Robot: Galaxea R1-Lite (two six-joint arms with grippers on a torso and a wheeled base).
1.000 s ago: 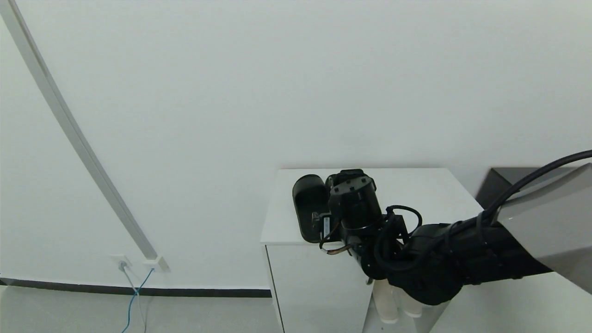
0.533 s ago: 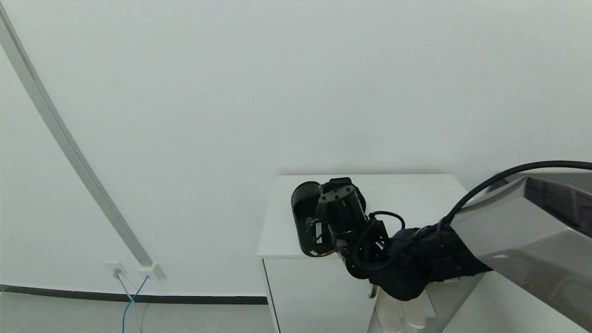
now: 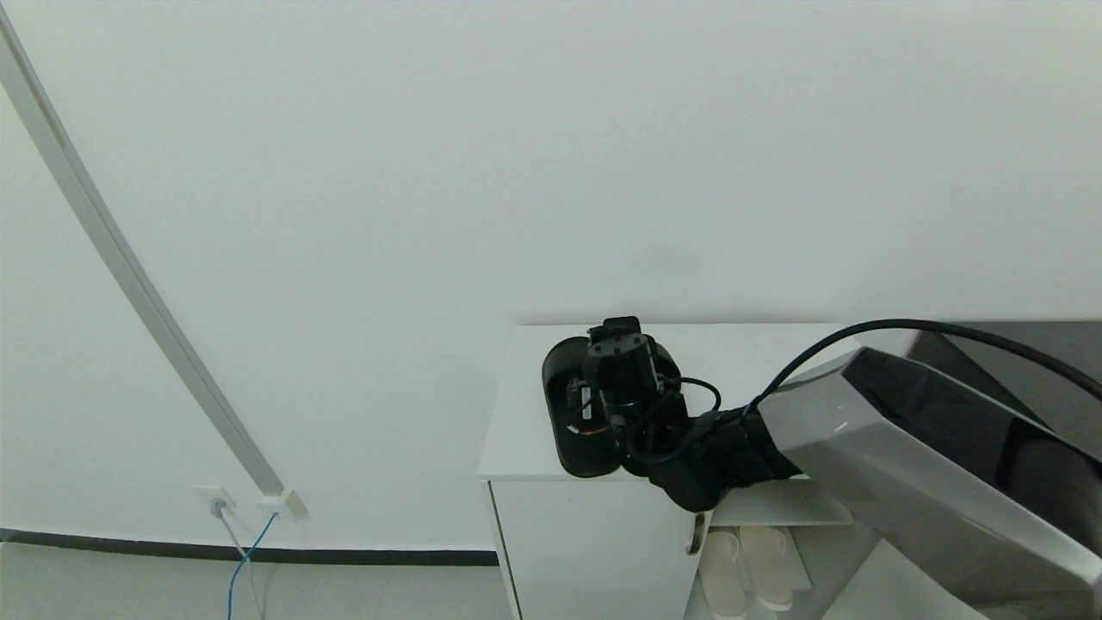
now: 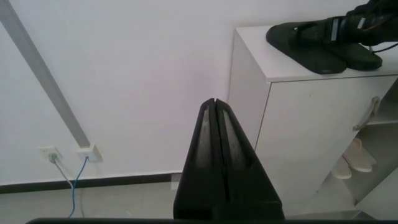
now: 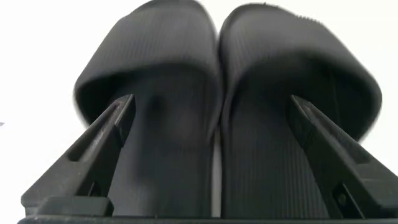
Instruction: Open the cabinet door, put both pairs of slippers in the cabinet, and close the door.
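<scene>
The white cabinet stands open on its right side, so I judge the door step done. On its top lies the pair of black ribbed rubber slippers, side by side, not yet put in. Inside, low down, sits the pair of pale white slippers: one pair stowed. My right pincer is spread, a finger on either side of the black pair. My left pincer is pressed together, empty, away from the cabinet.

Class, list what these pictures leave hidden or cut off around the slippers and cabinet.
1. Black slippers: head view, the right arm covers most of one.
2. Their near ends: right wrist view, cut off by the bottom edge.
3. Cabinet: head view, its base cut off by the bottom edge.
</scene>
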